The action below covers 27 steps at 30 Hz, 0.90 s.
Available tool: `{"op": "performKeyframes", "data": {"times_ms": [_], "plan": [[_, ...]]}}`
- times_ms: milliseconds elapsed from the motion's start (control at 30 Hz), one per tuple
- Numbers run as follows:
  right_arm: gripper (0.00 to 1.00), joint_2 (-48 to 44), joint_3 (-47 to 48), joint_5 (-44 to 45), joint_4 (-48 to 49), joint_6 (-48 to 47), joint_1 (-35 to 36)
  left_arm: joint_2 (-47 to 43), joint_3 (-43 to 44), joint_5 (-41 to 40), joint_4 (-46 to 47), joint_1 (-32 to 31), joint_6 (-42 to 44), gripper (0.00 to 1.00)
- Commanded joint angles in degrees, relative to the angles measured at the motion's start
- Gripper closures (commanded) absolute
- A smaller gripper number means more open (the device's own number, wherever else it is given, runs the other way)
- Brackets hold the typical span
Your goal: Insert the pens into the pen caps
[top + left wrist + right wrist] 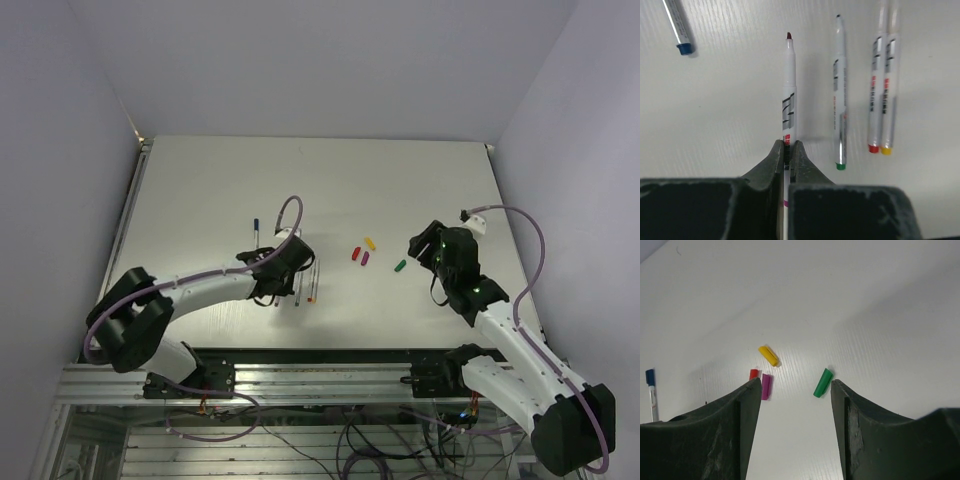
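My left gripper point(788, 145) is shut on a thin white-silver pen point(789, 90) with a dark purple tip, which points away from the wrist. To its right, three pens lie on the table: a green-ended one point(840, 100), a red-ended one point(875, 90) and a yellow-ended one point(889, 90). A pen with a blue end point(677, 25) lies at the far left. In the top view my left gripper point(283, 265) is over the pens point(306, 284). My right gripper point(796, 385) is open, and the green cap point(823, 382) lies just inside its right finger. The purple cap point(765, 386), red cap point(754, 374) and yellow cap point(768, 355) lie to the left. No separate blue cap shows.
The caps lie in a cluster point(364, 252) mid-table, between the two arms. The green cap point(400, 266) lies apart, next to the right gripper point(420, 245). The blue-ended pen point(255, 232) lies behind the left gripper. The white table point(200, 200) has walls on three sides.
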Motion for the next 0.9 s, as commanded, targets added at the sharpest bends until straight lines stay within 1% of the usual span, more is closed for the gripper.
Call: {"op": "performKeyframes", "data": {"times_ms": [0,200,333,600,867], "plan": [[0.43,-1.03,2.19,1.03,-0.35,-1.64,-0.28,-5.53,2.23,-1.93,-1.87,-1.44,0.63,0.93],[0.43,-1.79,1.73,1.16,-0.57,-3.05,-0.21,-7.94,4.13,-4.22,-3.64,-3.17,0.89,0.93],[0.43,-1.53,2.09,0.55,-0.6,-3.63,-0.27,-9.87,3.2,-6.24,-2.54,-4.41,1.41,0.93],[0.43,-0.67,1.18,-0.98,-0.79,-3.43,-0.28,-15.62,1.96,-5.85,0.18,-4.77,2.54,0.93],[0.44,-1.69,1.84,2.11,-1.54,-3.81,-0.26,-17.83,1.56,-6.18,1.73,-5.55,2.96,0.93]]}}
